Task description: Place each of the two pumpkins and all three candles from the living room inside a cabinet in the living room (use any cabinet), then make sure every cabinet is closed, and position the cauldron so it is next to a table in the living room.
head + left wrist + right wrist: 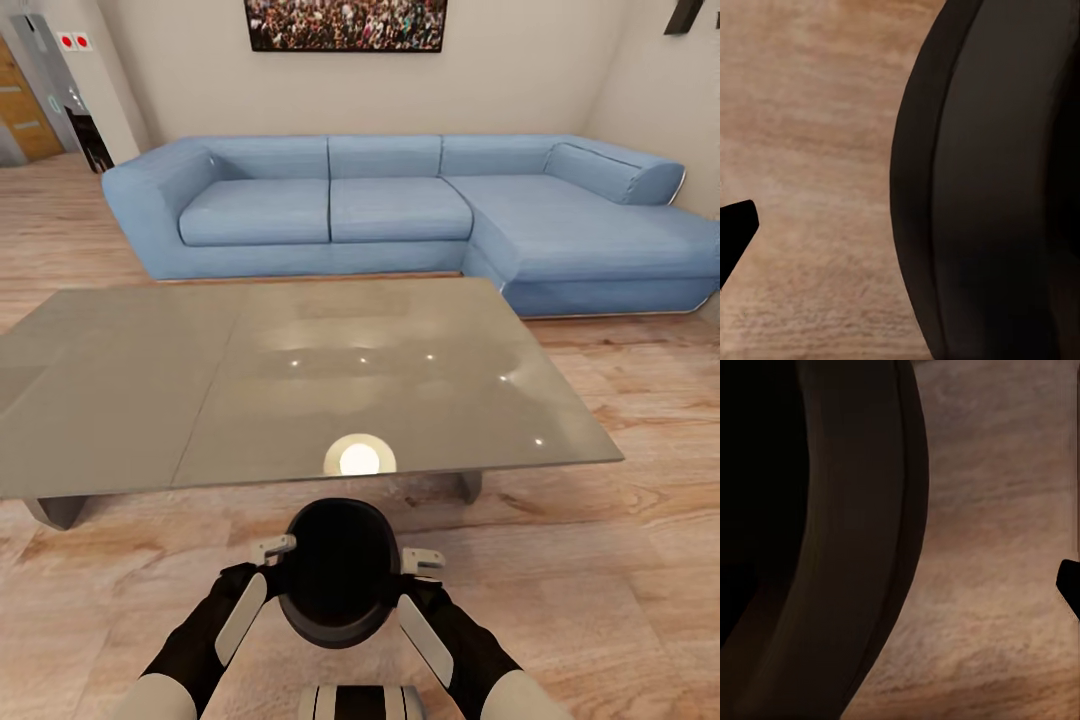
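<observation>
Cauldron [338,572], black and round-bodied, is seen in the head view between the two pincers, over the wooden floor [620,600] just in front of the near edge of the grey table [250,390]. At its left side the left pincer [272,548] is placed against the pot's wall, and at its right side the right pincer [422,562] is set likewise, so the pot is flanked by both arms. Whether either pincer is clenched or released cannot be told, since the fingers are mostly hidden by the pot. In the left wrist view the cauldron's dark curved wall [997,187] is seen close over the floor boards; in the right wrist view the same dark wall [832,547] is shown. Beyond the table a blue corner sofa [400,210] is seen against the wall.
</observation>
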### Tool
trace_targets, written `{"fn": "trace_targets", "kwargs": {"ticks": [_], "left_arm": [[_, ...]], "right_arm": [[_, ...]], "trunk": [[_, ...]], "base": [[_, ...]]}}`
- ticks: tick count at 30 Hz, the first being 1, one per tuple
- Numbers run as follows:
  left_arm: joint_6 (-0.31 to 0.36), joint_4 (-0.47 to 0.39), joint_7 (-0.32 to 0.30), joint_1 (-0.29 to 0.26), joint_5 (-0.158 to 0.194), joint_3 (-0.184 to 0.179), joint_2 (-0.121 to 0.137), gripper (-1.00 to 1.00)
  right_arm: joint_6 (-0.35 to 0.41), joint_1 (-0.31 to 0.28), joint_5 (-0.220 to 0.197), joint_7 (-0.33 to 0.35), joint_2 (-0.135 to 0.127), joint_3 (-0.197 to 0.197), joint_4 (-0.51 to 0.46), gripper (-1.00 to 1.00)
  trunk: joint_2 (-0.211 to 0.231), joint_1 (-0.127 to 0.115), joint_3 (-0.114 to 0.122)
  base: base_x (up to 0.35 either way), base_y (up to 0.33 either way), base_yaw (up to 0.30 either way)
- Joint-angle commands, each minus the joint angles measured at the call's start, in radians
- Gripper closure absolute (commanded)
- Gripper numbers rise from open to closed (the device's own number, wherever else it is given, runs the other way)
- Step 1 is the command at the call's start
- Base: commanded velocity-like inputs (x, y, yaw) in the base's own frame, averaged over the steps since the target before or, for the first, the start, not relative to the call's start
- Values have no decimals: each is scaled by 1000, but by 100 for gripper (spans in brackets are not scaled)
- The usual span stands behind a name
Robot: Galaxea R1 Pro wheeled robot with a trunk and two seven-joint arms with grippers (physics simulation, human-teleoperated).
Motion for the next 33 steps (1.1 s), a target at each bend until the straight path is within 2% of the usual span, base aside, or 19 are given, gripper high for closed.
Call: {"fn": "trace_targets", "kwargs": {"ticks": [1, 33], "left_arm": [[2, -1, 10, 0, 11, -3, 0, -100], [17, 0, 13, 0, 11, -3, 0, -100]], "right_arm": [[2, -1, -9, -9, -1, 4, -2, -100], [4, -1, -10, -9, -1, 4, 1, -100]], "trunk": [[0, -1, 3], [7, -15, 127]], "base": [[0, 0, 0], [0, 0, 0]]}}
